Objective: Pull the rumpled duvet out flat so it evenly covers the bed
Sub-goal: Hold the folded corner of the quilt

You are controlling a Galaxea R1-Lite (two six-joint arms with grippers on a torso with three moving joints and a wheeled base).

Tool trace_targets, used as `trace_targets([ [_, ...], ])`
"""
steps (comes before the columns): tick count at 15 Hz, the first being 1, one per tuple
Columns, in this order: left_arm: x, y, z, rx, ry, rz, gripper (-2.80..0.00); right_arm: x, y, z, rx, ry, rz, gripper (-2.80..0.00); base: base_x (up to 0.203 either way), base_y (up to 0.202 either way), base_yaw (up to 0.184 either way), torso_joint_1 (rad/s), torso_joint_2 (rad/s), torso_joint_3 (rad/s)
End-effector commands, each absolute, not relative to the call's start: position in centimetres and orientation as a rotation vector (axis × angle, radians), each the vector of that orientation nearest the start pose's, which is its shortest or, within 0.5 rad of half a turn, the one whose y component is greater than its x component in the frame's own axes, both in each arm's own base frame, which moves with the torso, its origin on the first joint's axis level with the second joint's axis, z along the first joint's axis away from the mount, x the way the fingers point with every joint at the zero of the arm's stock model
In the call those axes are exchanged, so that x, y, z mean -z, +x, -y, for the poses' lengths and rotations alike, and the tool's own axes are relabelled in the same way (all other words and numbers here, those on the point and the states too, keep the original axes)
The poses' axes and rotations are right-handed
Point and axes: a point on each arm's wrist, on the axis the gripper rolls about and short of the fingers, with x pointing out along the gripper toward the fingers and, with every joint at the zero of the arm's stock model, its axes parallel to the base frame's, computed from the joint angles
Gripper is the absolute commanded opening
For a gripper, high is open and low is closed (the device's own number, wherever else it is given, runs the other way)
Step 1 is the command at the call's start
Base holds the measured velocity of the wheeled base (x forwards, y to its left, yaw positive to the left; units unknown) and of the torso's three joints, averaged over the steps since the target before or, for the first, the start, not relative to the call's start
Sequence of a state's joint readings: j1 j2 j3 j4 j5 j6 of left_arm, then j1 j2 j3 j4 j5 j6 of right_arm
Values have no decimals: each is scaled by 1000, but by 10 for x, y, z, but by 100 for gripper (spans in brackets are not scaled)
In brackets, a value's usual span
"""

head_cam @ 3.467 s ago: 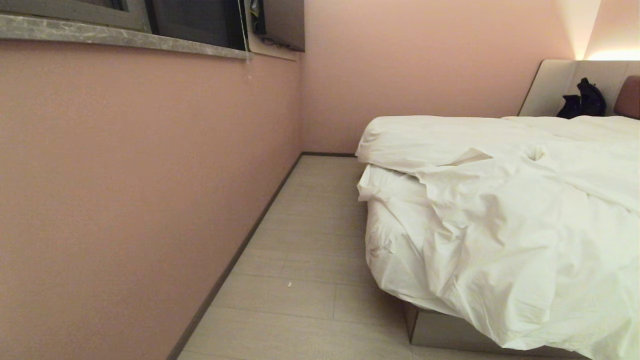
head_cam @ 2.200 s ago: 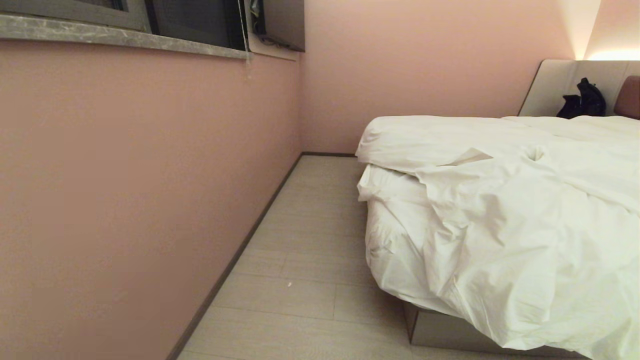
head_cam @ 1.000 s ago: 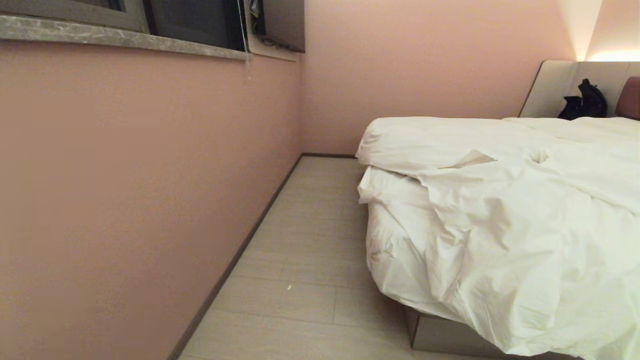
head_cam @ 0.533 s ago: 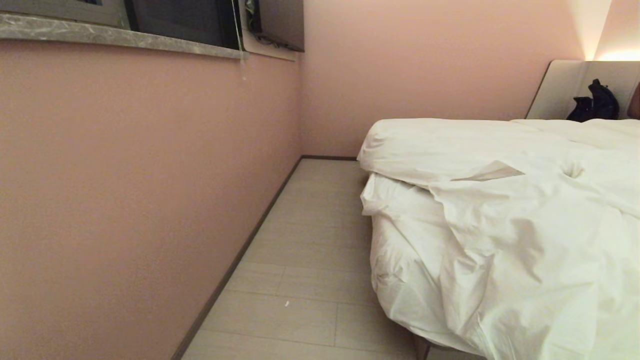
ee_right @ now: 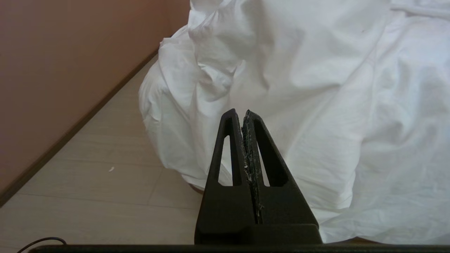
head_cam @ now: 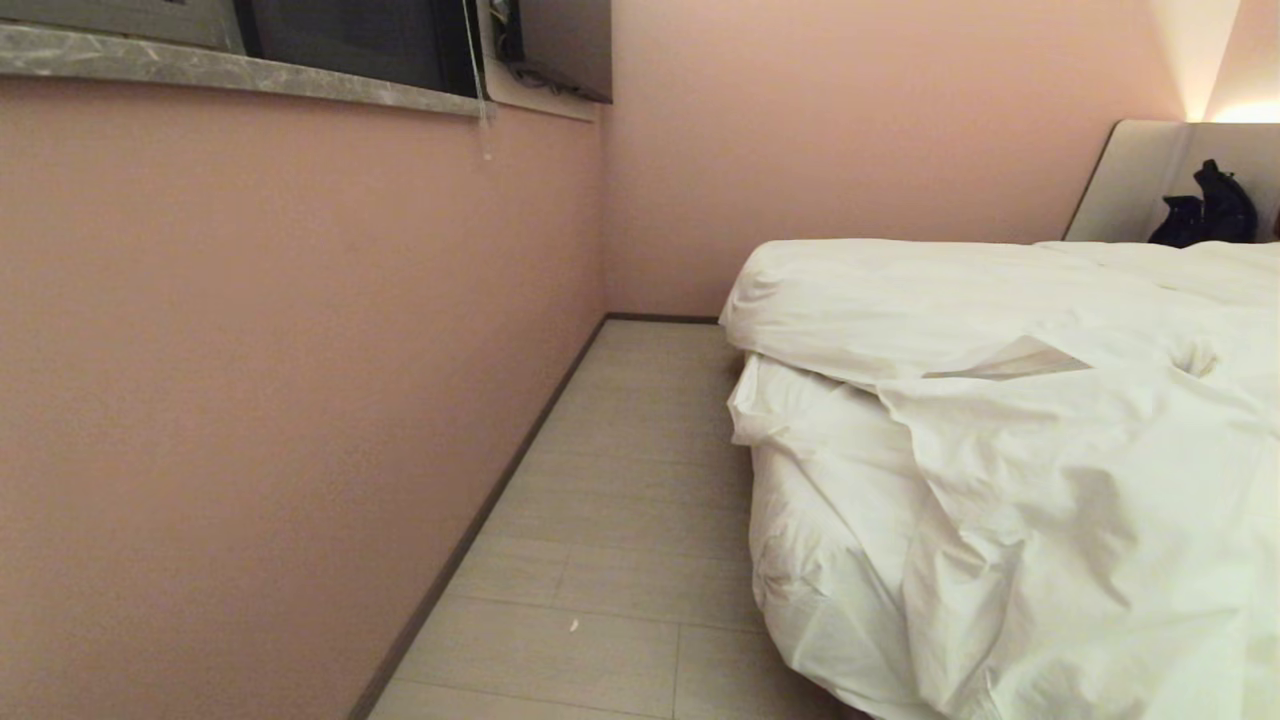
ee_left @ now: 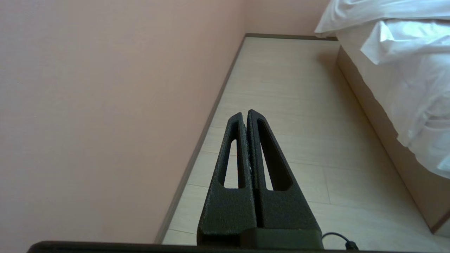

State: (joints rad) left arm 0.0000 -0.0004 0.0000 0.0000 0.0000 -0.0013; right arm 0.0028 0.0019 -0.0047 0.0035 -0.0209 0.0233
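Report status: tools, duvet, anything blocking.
Left tool shut, empty, over floor. Right tool shut, empty, facing the duvet. Duvet rumpled, hanging off the bed corner. Nothing blocking.

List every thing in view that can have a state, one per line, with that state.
duvet: rumpled, its upper layer folded back over itself, hanging over the bed's near corner.
bed: not evenly covered; base side bare along the floor.
left gripper: shut, holding nothing, above the floor beside the bed.
right gripper: shut, holding nothing, facing the duvet.
window: dark glass.
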Motion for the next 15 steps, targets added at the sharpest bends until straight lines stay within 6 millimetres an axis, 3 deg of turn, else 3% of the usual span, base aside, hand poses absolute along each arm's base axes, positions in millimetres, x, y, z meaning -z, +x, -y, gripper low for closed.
trace_targets([
  [1, -75, -23, 0, 0, -2, 0, -280, -77, -23, 1, 17, 23, -1, -280, 2, -63, 3, 3, 2, 6],
  [12, -75, -23, 0, 0, -2, 0, -280, -76, -23, 1, 17, 23, -3, -280, 0, -183, 0, 3, 1, 2],
  [15, -75, -23, 0, 0, -2, 0, -280, -77, -23, 1, 17, 25, -1, -280, 0, -36, 0, 1, 1, 1],
])
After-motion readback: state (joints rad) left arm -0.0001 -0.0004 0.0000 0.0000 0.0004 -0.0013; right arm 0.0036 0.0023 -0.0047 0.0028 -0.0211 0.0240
